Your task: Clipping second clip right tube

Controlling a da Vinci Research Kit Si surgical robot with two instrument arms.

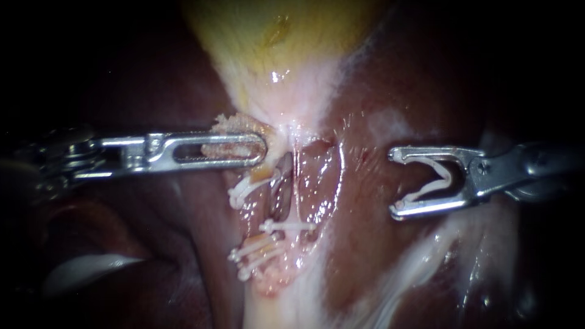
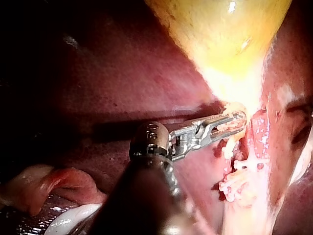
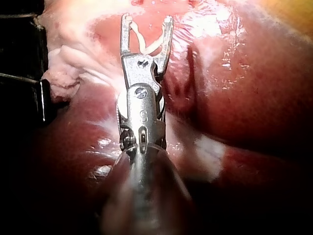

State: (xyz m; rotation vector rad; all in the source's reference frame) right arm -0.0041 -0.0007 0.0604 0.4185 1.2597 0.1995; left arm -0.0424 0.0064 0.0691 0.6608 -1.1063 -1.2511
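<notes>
Left instrument (image 1: 245, 148): clenched on tissue at the neck of the gallbladder (image 1: 274, 42).
Right instrument (image 1: 397, 183): jaws spread, with the loaded clip (image 1: 450, 176) seated between them and touched by both.
Right tube (image 1: 295, 176): thin strand beside the left instrument's tip, crossed lower down by one placed clip (image 1: 286, 226).
Done: the clip is loaded.
Left: by the look of it, the approach, straddling the tube and closing. The right instrument is well apart from the tube.
</notes>
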